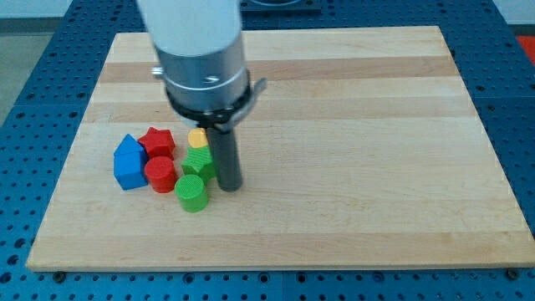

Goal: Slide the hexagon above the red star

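Green star [198, 161] beside tool [230, 186] (left)

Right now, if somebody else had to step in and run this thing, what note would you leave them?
My tip sits on the wooden board, just to the view's right of the block cluster, close beside the green star-like block.
The red star is at the cluster's top, with the blue house-shaped block to its left and the red cylinder below it.
The yellow block, likely the hexagon, lies right of the red star, partly hidden by the rod.
The green cylinder is lowest.
Left: push the hexagon above the red star.
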Tool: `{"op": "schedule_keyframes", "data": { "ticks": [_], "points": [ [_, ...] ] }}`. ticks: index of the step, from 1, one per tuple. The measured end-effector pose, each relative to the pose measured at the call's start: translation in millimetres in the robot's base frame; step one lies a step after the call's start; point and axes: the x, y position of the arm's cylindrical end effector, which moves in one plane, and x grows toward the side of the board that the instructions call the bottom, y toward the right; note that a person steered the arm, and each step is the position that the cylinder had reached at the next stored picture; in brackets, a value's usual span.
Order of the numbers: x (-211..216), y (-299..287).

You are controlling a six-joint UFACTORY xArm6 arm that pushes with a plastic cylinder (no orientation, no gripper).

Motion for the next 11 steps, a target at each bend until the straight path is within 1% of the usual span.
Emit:
{"op": "schedule_keyframes", "data": {
  "ticks": [1, 2, 5, 7, 11],
  "points": [
    [-6, 32],
    [-62, 26],
    [-73, 0],
    [-96, -20],
    [-94, -72]
  ]
}}
